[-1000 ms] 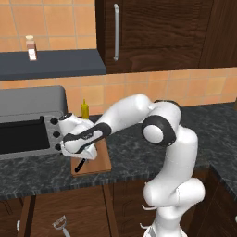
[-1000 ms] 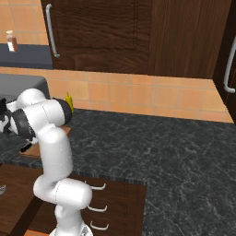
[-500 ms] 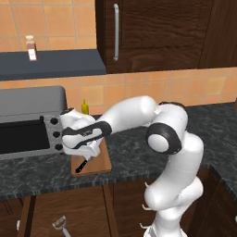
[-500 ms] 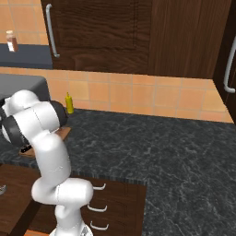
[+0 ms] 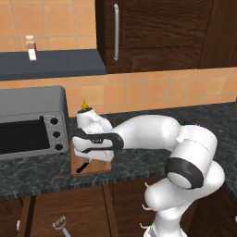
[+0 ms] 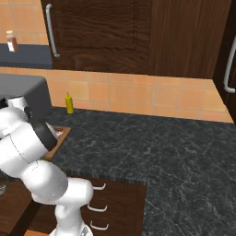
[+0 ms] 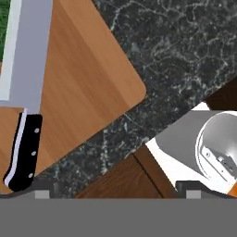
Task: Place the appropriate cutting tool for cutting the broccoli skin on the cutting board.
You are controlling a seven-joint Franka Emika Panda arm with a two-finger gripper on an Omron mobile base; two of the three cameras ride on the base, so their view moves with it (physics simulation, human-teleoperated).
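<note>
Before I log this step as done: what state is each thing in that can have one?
gripper: open, above the board, holding nothing.
knife: lying flat on the cutting board, released.
cutting board: flat on the dark counter.
toaster oven: door shut.
upper cabinet: doors shut.
yellow bottle: upright by the wall.

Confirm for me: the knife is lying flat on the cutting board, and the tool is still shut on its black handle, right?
Not quite. The knife does lie flat on the cutting board, but the tool is open, its fingertips apart and clear of the black handle, as the hand view shows.
</note>
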